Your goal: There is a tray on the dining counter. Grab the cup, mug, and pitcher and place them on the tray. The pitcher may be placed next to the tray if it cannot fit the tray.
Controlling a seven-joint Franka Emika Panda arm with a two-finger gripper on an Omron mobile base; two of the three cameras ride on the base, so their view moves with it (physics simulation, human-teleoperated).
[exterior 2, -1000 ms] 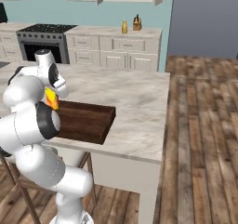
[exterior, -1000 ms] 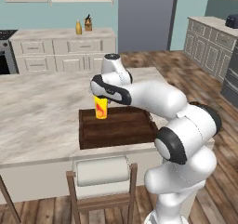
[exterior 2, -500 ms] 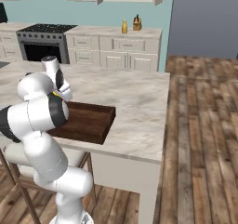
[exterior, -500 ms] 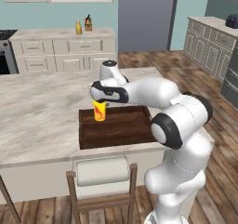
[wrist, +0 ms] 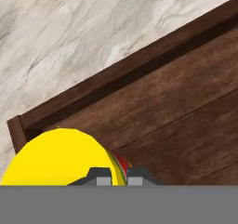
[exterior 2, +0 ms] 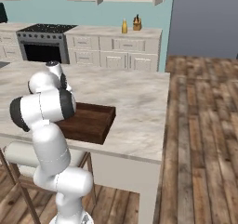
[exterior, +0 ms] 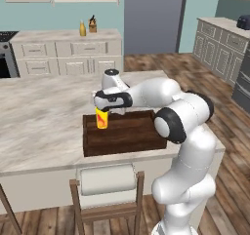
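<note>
My hand (exterior: 103,109) pinches the cup (exterior: 101,118) by its rim, low over the tray (exterior: 128,134) near its left corner. Letting go early or tilted could tip it over the edge.

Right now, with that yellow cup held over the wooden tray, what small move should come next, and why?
Probably a short lowering, then opening. The pincer is shut on the cup, which hangs over the far-left corner of the tray; whether its base touches the wood is unclear, so ease down before letting go.
</note>
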